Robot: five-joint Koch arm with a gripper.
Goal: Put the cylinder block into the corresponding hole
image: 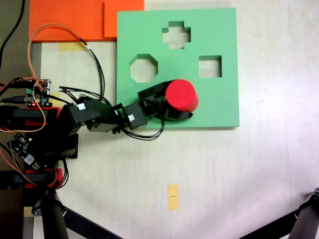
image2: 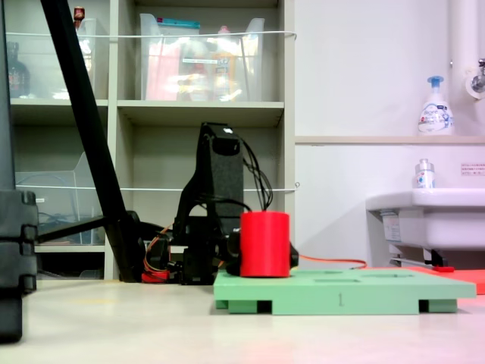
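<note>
The red cylinder block [image: 182, 94] stands upright over the lower-middle part of the green foam board [image: 219, 30] in the first exterior view. My gripper [image: 178, 101] is shut on the cylinder, one black finger [image: 152, 91] at its left and the other curving under it. In the second exterior view the cylinder block [image2: 265, 244] has its base level with the top of the board [image2: 364, 292]. The corresponding hole is hidden beneath the cylinder and gripper. The octagonal cutout [image: 143, 68], the square cutout [image: 210, 66] and the cross cutout [image: 176, 35] show open.
Orange foam sheets [image: 70, 19] lie at the far left, touching the board's corner. The arm's base, a circuit board [image: 40, 92] and loose wires crowd the first exterior view's left. A yellow tape strip [image: 172, 196] marks the tabletop. Tripod legs [image: 55, 219] stand at the bottom corners.
</note>
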